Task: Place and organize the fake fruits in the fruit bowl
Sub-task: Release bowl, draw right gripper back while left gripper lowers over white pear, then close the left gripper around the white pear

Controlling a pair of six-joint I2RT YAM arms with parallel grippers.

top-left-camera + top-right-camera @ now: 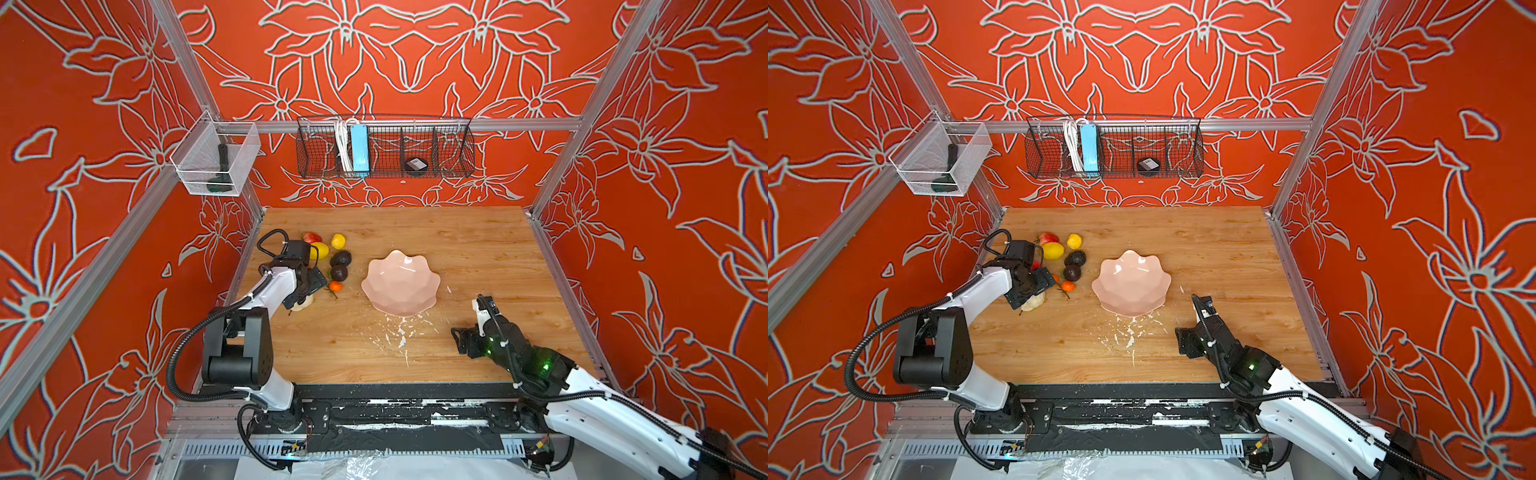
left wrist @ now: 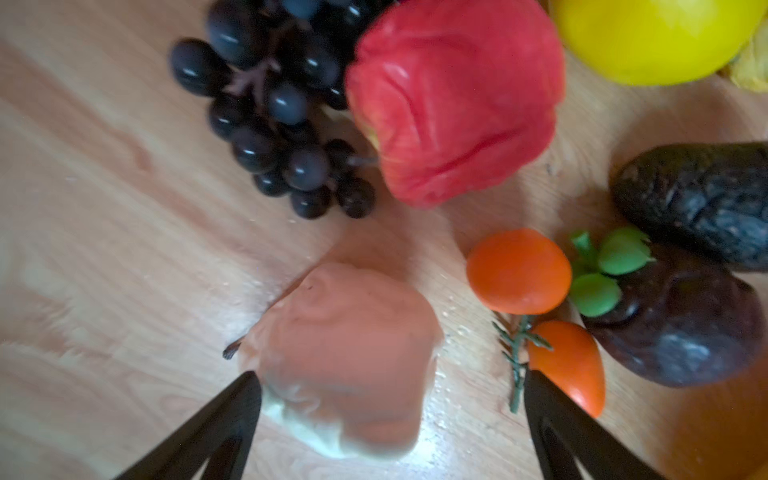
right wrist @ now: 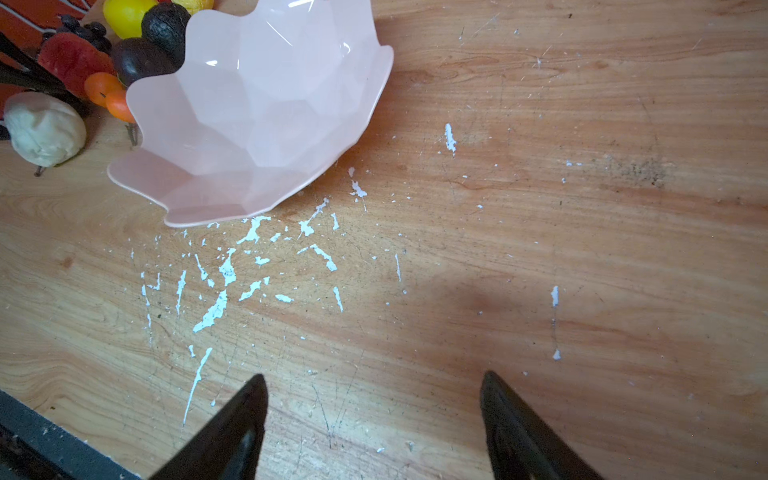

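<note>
Jaws of left gripper [image 2: 390,376] are spread over pale fruit [image 2: 345,353]; adjacent orange [image 2: 569,365] could be nudged on closing.

You've got a pale pink bowl [image 1: 401,286], a light wood-grain table [image 1: 478,249] flecked with white, a yellow lemon [image 1: 319,250], red apple [image 2: 453,99], black grapes [image 2: 270,108], orange mini fruits [image 2: 518,271], and orange-red walls [image 1: 83,166] with grey floral outlines.

White arm shells [image 1: 278,286], black joints [image 1: 237,349], corrugated black cables [image 1: 168,374]
</note>
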